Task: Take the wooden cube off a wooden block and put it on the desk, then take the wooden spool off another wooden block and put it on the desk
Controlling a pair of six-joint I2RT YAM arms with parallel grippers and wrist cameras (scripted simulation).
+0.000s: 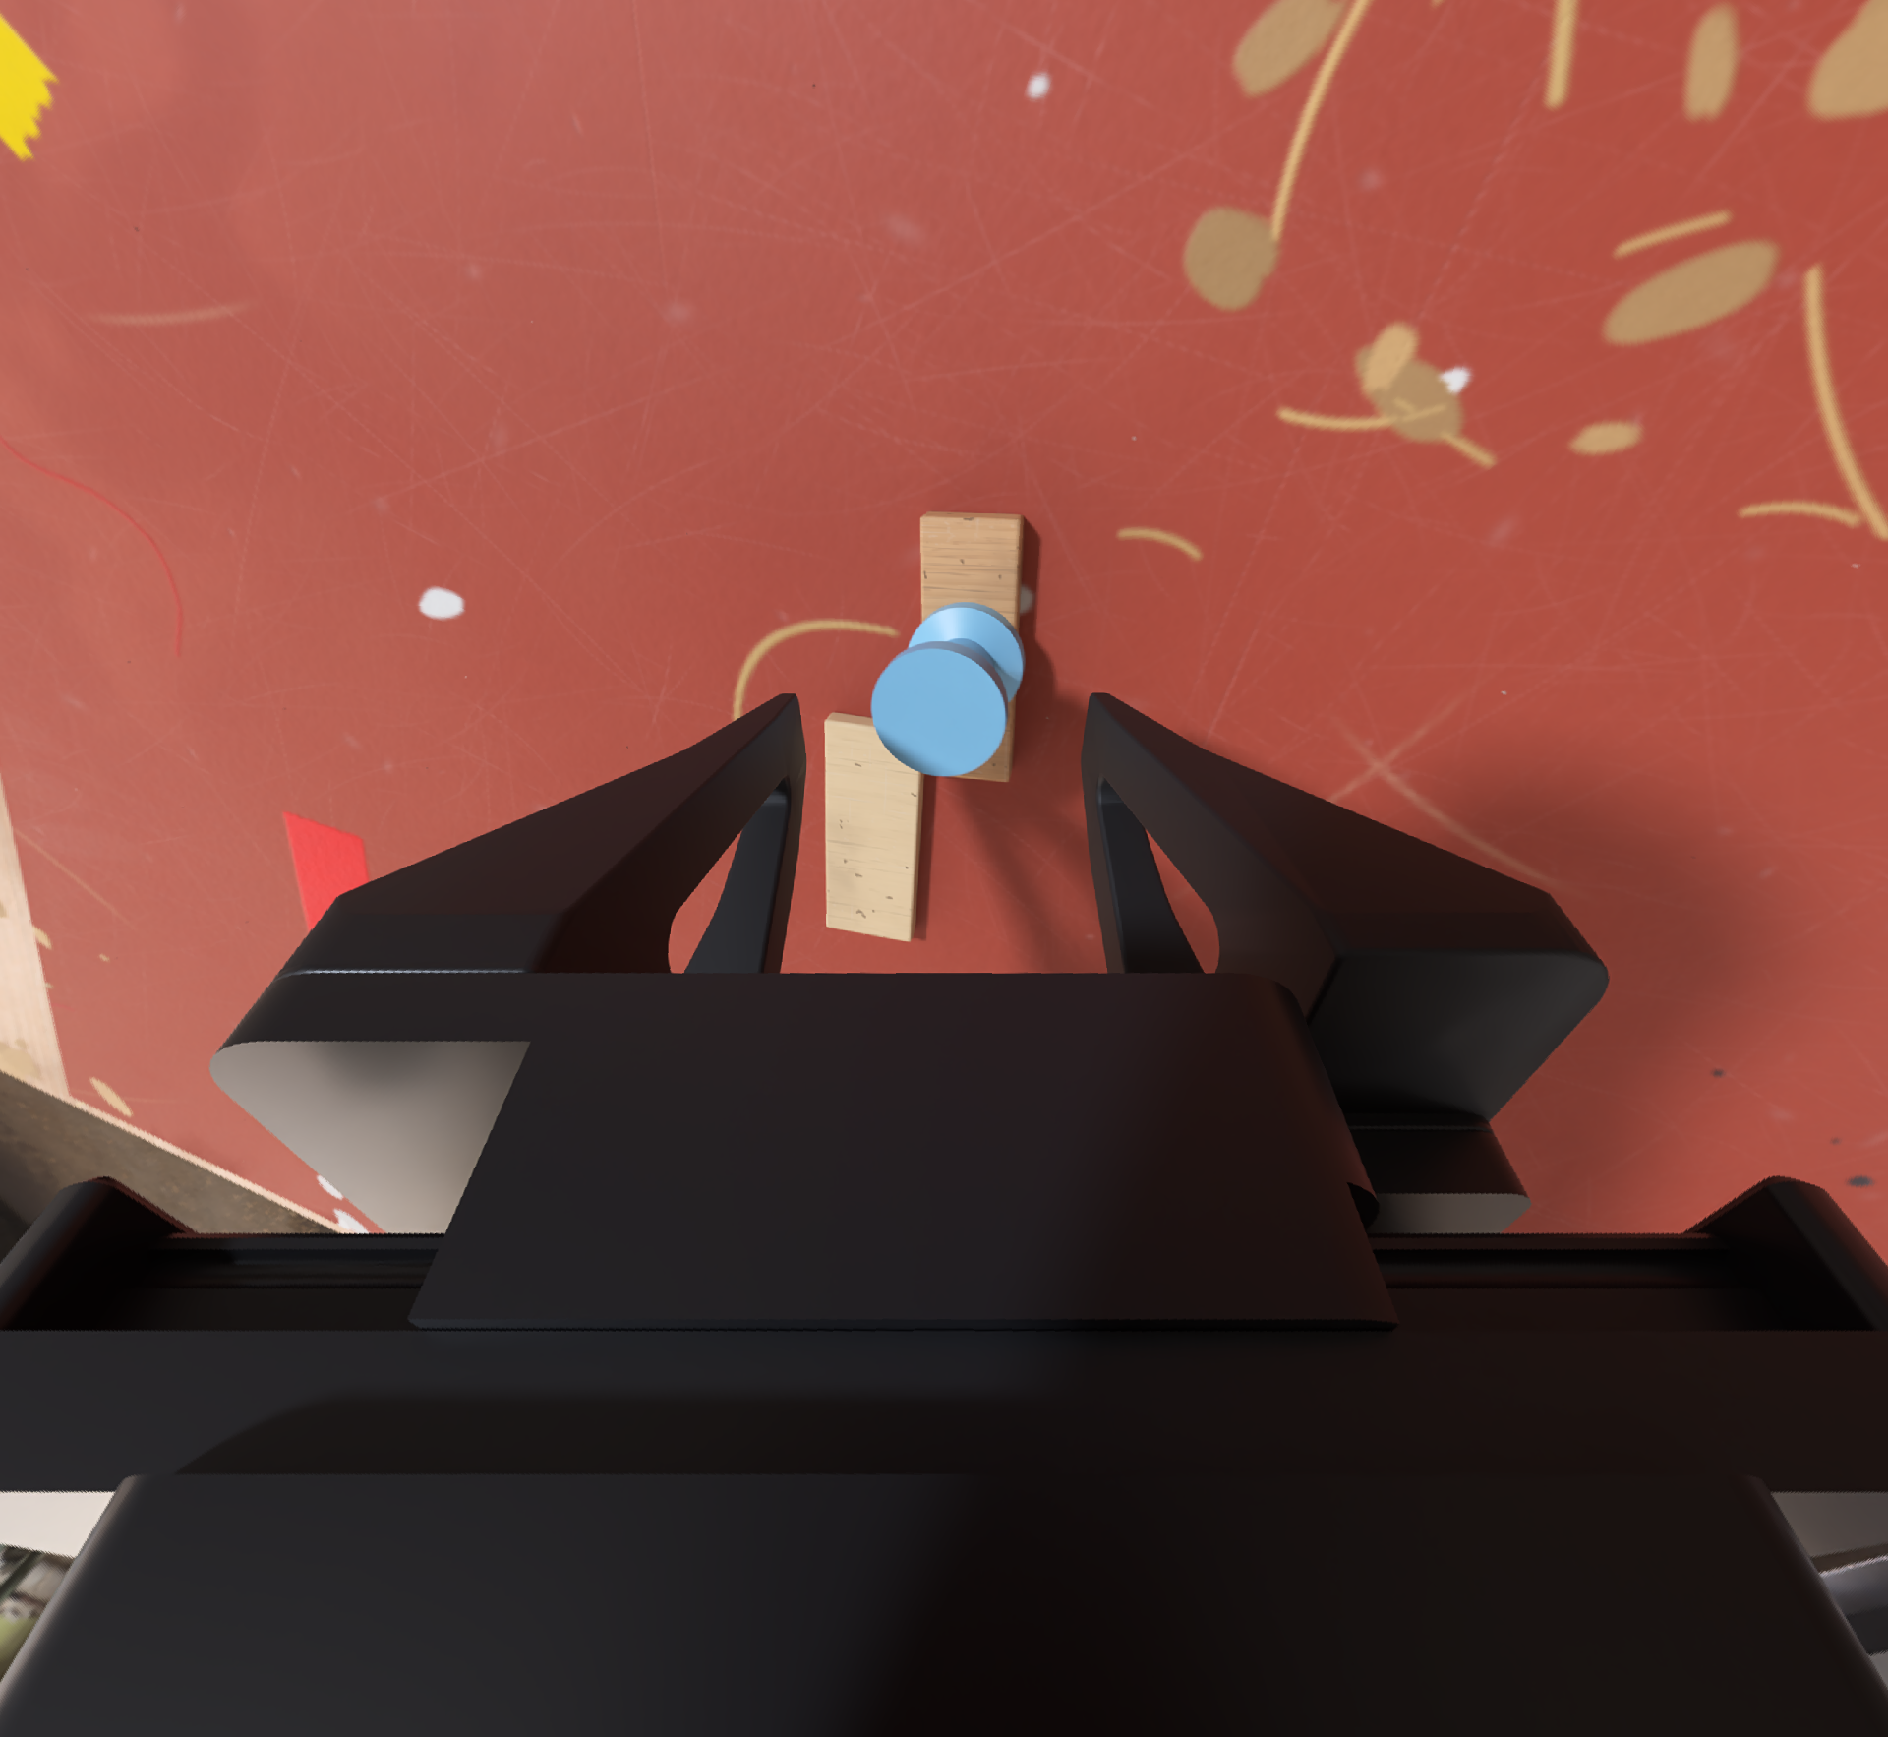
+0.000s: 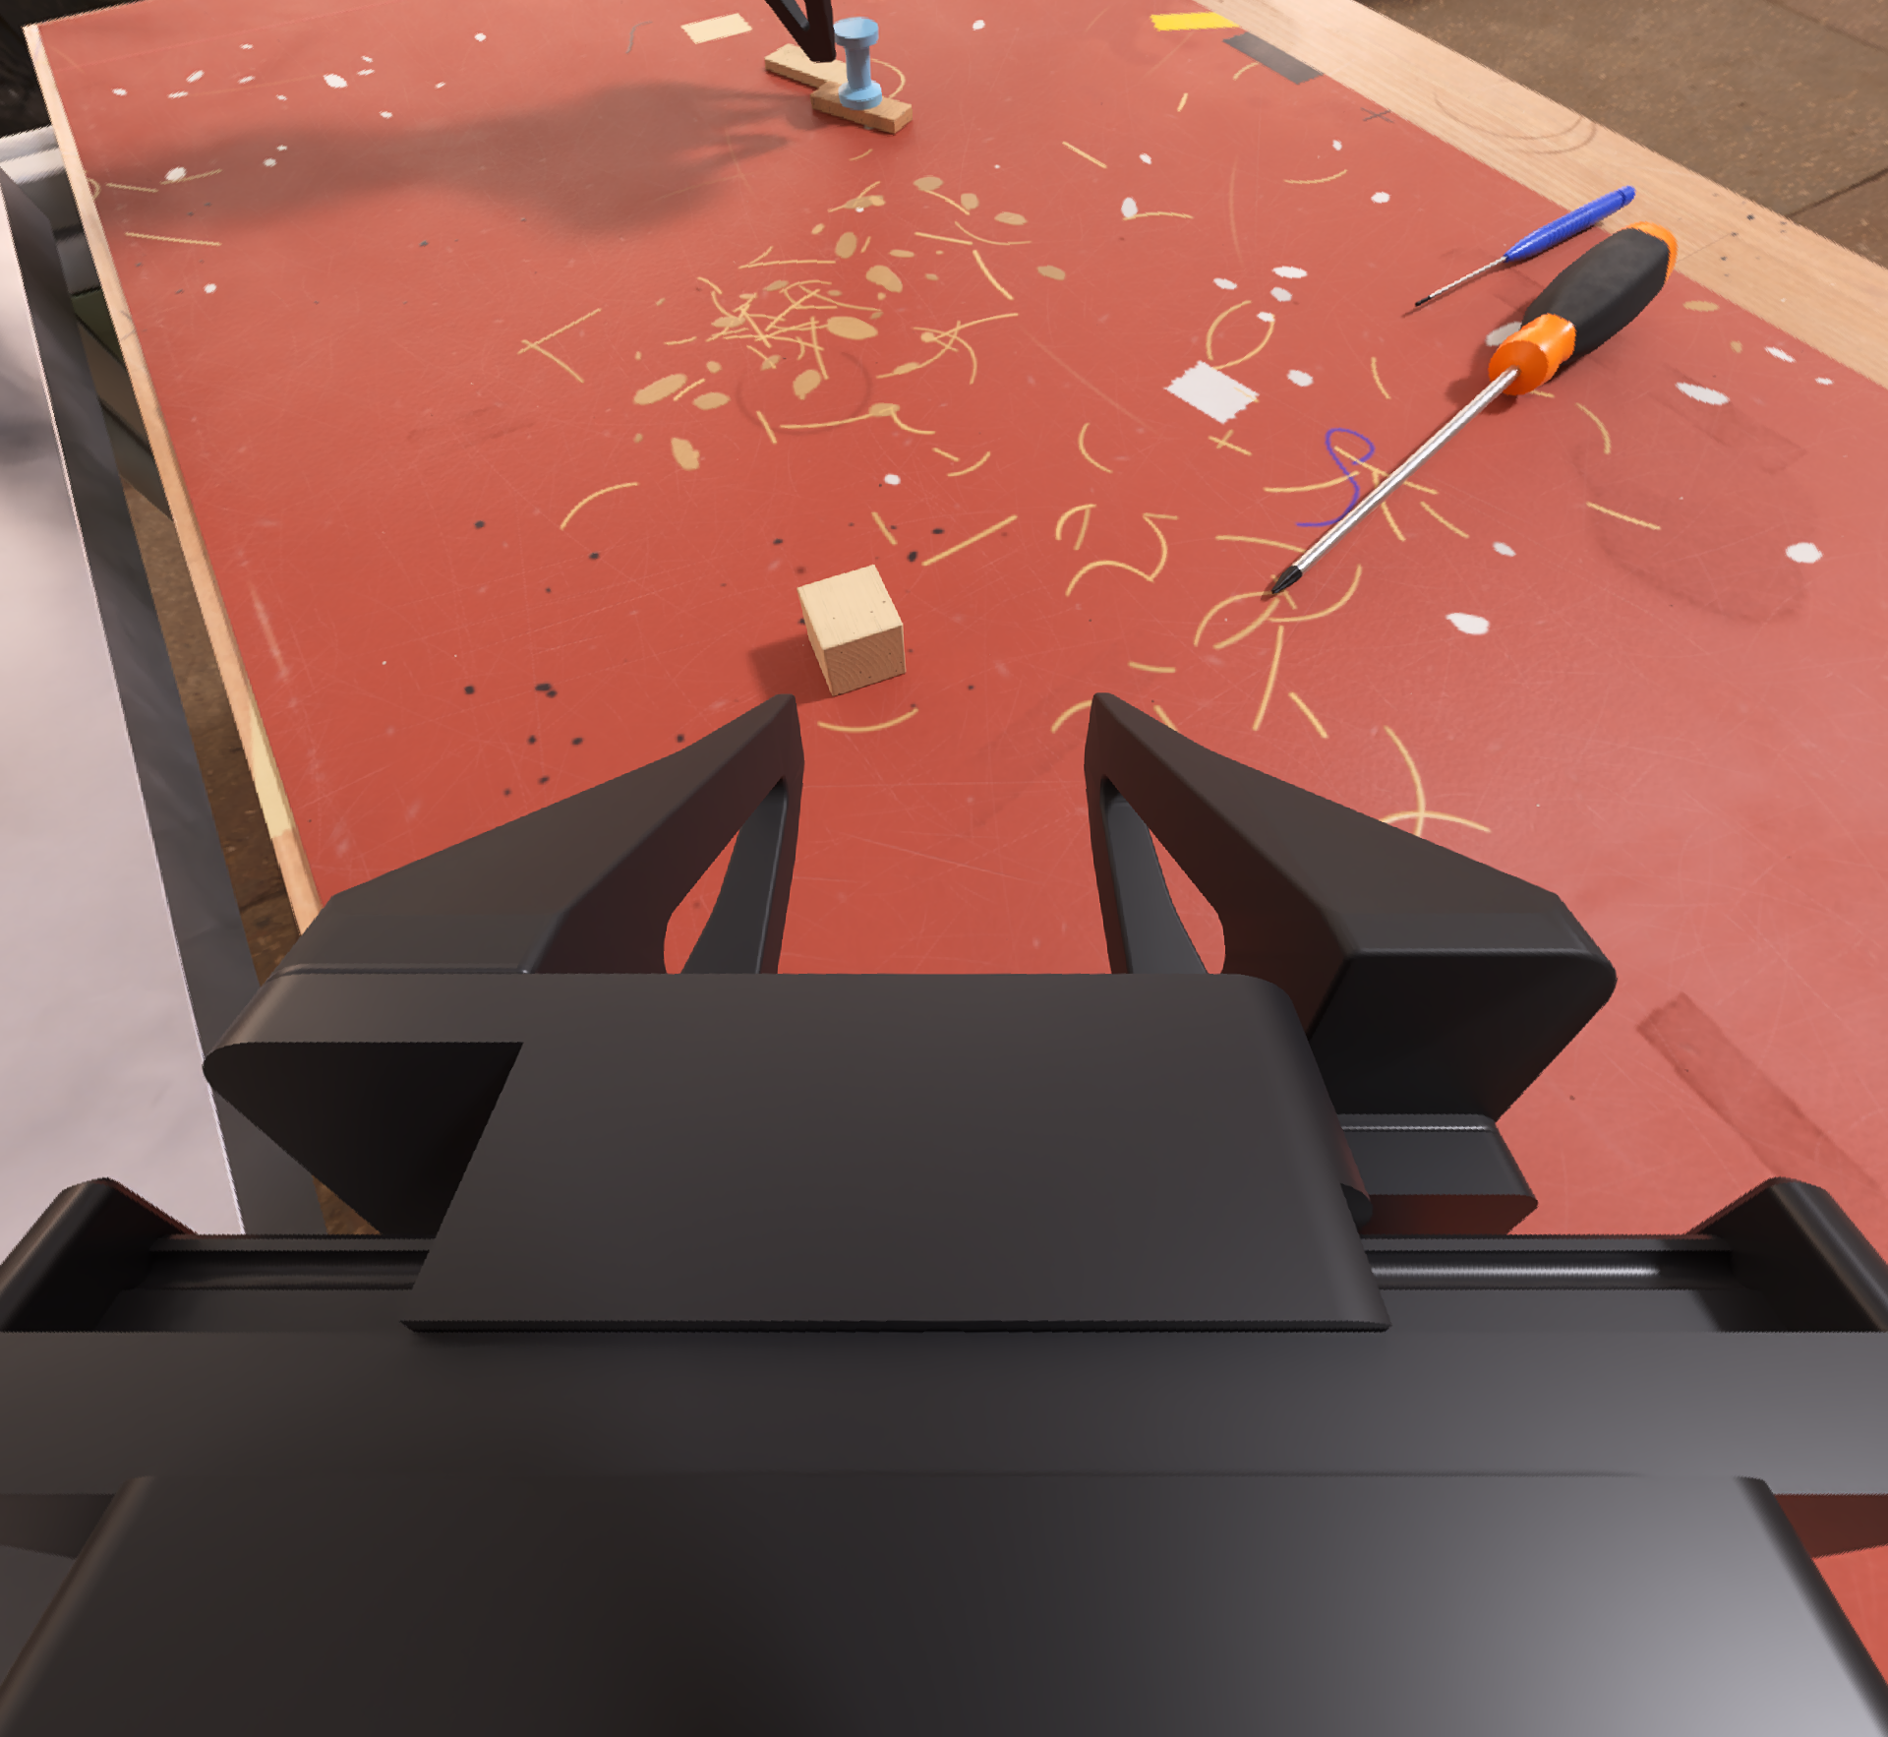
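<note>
Red and scuffed, the worktop [image 2: 429, 421] is carrying everything, littered with shavings and paint flecks. Directly beneath the left claw [image 1: 942, 717], whose fingers are standing wide and empty, the blue spool [image 1: 945, 692] is sitting upright on the farther wooden block [image 1: 971, 564], which is just touching a bare nearer block [image 1: 870, 830]. The spool is looking light, rigid and smooth, probably slippery on its round flanges, so I would be gripping the narrow waist between them; there the flanges should be stopping it sliding out. It is looking top-heavy, so a nudge could be tipping it.

The right claw [image 2: 942, 717] is likewise hanging wide with nothing in it. The wooden cube [image 2: 851, 629] is resting on the worktop just ahead of its fingertips, so that half seems done. A screwdriver [image 2: 1532, 359] is lying off to its right.
</note>
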